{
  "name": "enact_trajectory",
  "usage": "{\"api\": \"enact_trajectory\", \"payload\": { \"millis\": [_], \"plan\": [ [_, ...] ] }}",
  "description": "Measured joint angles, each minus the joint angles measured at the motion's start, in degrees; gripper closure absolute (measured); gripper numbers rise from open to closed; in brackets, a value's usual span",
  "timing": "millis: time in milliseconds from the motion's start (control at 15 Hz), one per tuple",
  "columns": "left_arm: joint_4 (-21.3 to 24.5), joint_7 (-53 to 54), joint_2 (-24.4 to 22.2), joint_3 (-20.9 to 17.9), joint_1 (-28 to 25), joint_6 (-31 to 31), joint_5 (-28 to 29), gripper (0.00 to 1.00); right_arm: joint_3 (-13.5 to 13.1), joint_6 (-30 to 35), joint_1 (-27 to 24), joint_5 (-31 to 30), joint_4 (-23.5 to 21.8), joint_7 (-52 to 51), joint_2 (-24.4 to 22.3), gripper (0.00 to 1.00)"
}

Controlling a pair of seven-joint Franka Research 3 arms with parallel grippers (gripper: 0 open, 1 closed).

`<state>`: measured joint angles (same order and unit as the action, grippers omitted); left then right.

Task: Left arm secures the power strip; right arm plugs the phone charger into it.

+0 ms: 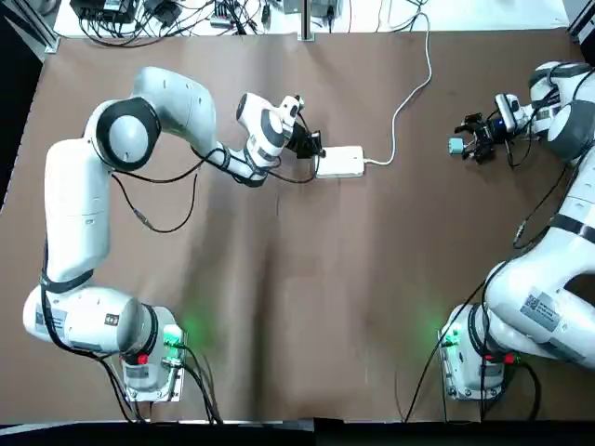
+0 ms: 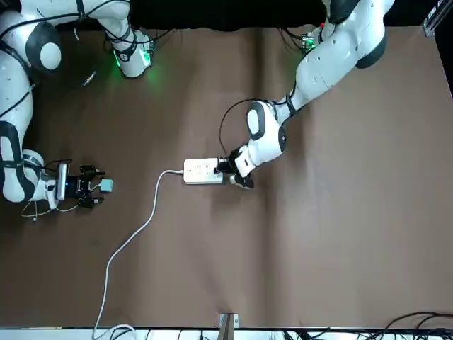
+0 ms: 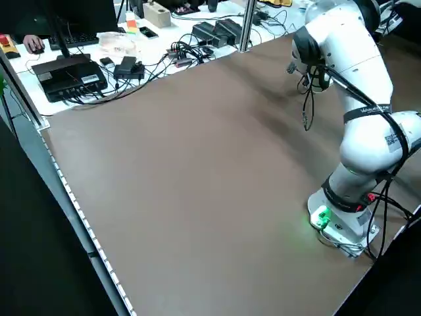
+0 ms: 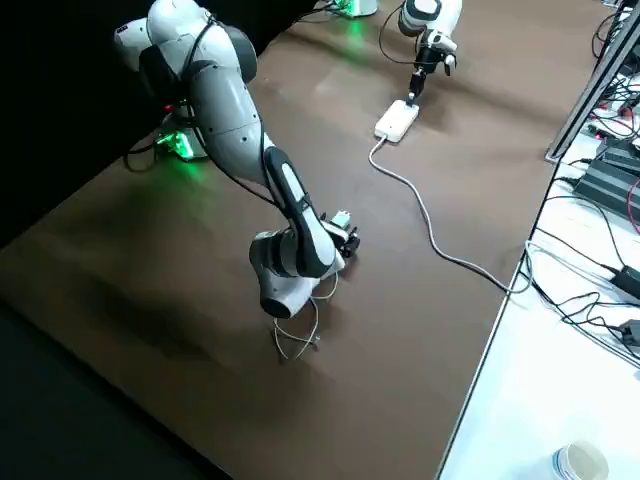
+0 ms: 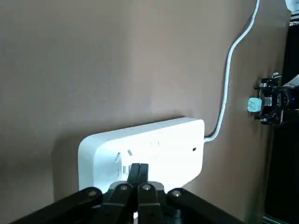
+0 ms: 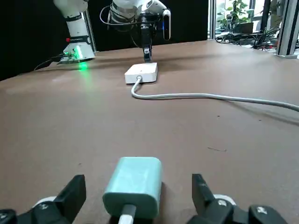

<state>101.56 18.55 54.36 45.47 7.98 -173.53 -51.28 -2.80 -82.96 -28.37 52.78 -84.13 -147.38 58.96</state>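
Observation:
The white power strip (image 1: 340, 162) lies flat at the table's far middle, and its thick white cord (image 1: 400, 107) runs off toward the far edge. My left gripper (image 1: 314, 149) is shut, its tips (image 5: 138, 170) resting on the strip's (image 5: 145, 147) cordless end. At the far right, my right gripper (image 1: 469, 141) is low over the table and open. The teal phone charger (image 6: 134, 185) lies between its spread fingers (image 6: 74, 191), touching neither. The charger (image 2: 106, 185) is well apart from the strip (image 2: 204, 171), which also shows in the right wrist view (image 6: 141, 73).
A white bench with cables and electronics (image 3: 72, 72) borders the table's far edge, with a metal post (image 1: 305, 19) at its middle. A person's hand (image 3: 31, 43) rests on that bench. A paper cup (image 4: 580, 462) stands on the bench.

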Motion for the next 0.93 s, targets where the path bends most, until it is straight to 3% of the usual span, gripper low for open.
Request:
{"api": "enact_trajectory", "payload": {
  "millis": [467, 933],
  "plan": [
    [0.5, 0.7, 0.0, 0.4, -0.2, -0.2, 0.0, 0.99, 0.0, 0.0, 0.0, 0.1, 0.0, -0.7, 0.6, 0.01],
    [0.7, 1.1, 0.0, 0.4, -0.2, -0.4, 0.0, 0.99, 0.0, 0.1, 0.0, 0.1, 0.0, -0.7, 0.7, 0.14]
  ]
}}
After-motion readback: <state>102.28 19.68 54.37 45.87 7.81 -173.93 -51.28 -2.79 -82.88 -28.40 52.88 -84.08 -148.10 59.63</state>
